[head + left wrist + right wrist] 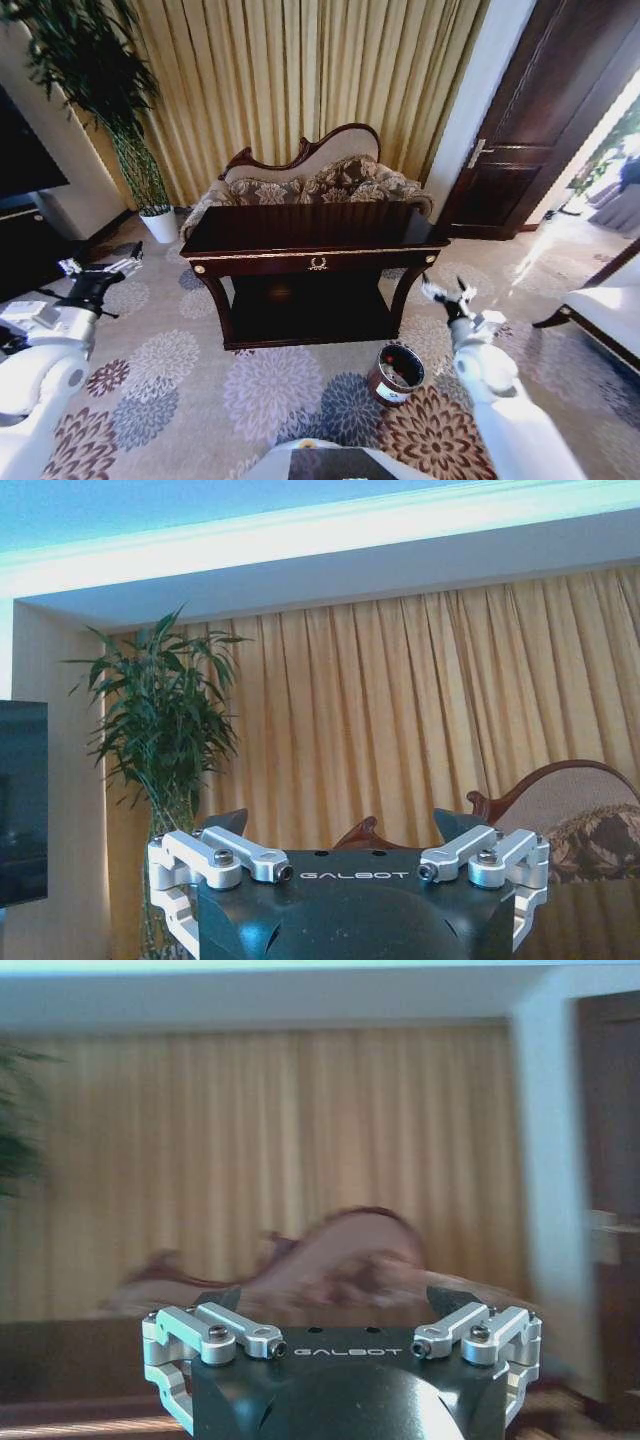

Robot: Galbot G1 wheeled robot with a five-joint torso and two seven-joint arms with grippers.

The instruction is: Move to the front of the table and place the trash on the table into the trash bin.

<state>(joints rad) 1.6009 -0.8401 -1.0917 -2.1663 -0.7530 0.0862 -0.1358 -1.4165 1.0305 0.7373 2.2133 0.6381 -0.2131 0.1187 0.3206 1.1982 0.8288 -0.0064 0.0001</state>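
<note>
Nearest, the left gripper (100, 268) and the right gripper (447, 293) hang over the flowered carpet (190, 380) with fingers spread apart and empty, each wrist block printed GALBOT in pale letters. Just near-left of the right gripper the trash bin (396, 373) stands on the carpet, its white label too small to read. Beyond stands the table (312, 240), gold ornament on its front, a sofa (310, 182) and curtains (300, 80) behind; I can make out no trash on its glossy top.
</note>
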